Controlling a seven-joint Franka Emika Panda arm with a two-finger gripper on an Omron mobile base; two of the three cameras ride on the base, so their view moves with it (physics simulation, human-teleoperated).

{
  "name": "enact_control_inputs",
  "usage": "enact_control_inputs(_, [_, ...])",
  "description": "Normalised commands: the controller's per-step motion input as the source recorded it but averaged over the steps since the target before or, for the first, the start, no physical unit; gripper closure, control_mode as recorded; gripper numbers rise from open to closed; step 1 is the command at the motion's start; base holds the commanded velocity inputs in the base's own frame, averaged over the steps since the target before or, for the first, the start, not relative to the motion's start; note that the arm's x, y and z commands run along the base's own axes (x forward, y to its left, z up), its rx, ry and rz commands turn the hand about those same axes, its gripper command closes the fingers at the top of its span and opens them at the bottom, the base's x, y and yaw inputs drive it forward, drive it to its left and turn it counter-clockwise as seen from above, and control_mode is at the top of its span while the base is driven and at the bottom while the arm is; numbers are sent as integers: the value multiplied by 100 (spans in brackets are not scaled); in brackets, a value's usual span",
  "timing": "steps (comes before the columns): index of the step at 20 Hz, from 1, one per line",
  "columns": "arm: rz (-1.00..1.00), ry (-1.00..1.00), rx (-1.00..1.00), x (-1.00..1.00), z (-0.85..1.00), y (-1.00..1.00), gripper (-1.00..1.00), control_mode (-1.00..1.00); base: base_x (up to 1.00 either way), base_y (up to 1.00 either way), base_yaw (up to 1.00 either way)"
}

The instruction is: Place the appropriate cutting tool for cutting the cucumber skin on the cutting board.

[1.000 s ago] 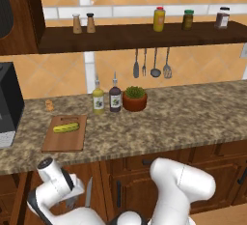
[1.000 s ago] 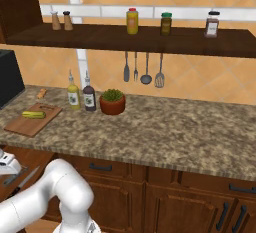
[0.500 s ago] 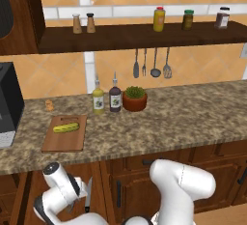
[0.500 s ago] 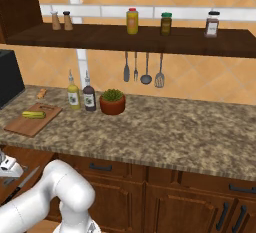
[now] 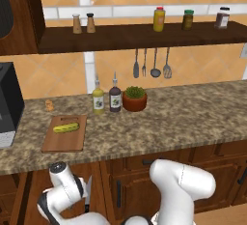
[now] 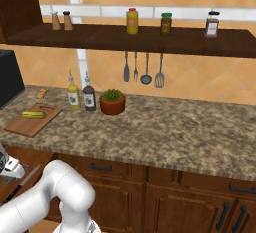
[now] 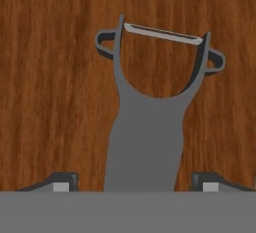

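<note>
Cutting board (image 5: 65, 137): laid on the counter (image 5: 183, 122) near its left end, by the front edge.
Cucumber (image 5: 66, 128): laid on the board, toward its rear half.
Two bottles (image 5: 107, 98): stood side by side behind and right of the board.
Potted plant (image 5: 134, 98): placed just right of the bottles.
Utensils (image 5: 154, 63): hung on the wall above the plant, under the shelf (image 5: 144, 35).
Peeler (image 7: 152, 117): seen between the fingertips (image 7: 60, 182), over a wooden surface.
Gripper (image 5: 87, 192): positioned below the counter edge, before the cabinets.

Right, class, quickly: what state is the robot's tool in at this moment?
Tool: open. Its tips sit either side of the handle of the grey metal loop-headed peeler, with gaps showing, so it is not gripping it.
</note>
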Motion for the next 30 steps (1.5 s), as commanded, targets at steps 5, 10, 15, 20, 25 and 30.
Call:
enact_control_inputs(5, [-1,1,1,-5,-60,0,100,-100,0,0,0])
enact_control_inputs(10, [-3,1,0,-43,-96,0,100,-100,0,0,0])
enact_control_inputs(15, [-5,0,-1,-66,-86,-6,100,-100,0,0,0])
enact_control_inputs(20, [-10,0,0,-65,-15,-29,100,-100,0,0,0])
enact_control_inputs(25, [-10,0,0,-23,5,-44,100,-100,0,0,0])
enact_control_inputs(30, [-6,0,0,-34,91,-13,100,-100,0,0,0])
